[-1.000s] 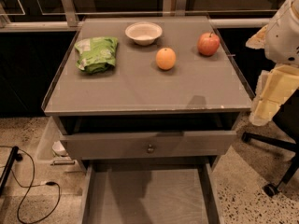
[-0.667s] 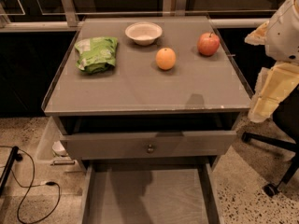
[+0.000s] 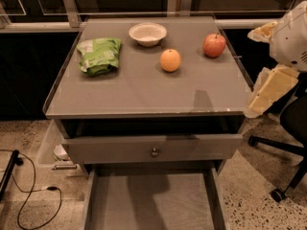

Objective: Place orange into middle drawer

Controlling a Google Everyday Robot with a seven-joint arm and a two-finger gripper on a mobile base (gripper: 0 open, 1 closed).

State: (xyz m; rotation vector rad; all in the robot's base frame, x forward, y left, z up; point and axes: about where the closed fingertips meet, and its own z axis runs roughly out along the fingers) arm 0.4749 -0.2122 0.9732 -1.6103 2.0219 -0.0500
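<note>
Overhead view of a grey cabinet with a flat top. Nearest the viewer, at the bottom, the middle drawer stands pulled out, its plain grey floor bare. Just above it is a drawer with a grey front panel and a small round knob, drawn out only slightly. A black cable loops over the speckled floor to the left, and the legs of an office chair show on the right.

The cream-coloured gripper hangs at the right of the frame, just outside the tabletop's front right corner and holding nothing; it is open.

The orange sits on the tabletop, a little beyond the middle, well apart from the gripper, to its left and farther back. A crumpled green bag lies toward the left edge. A red apple with a stem stands to the right of the orange, slightly farther back. A small white bowl rests near the far edge, behind and left of the orange.
</note>
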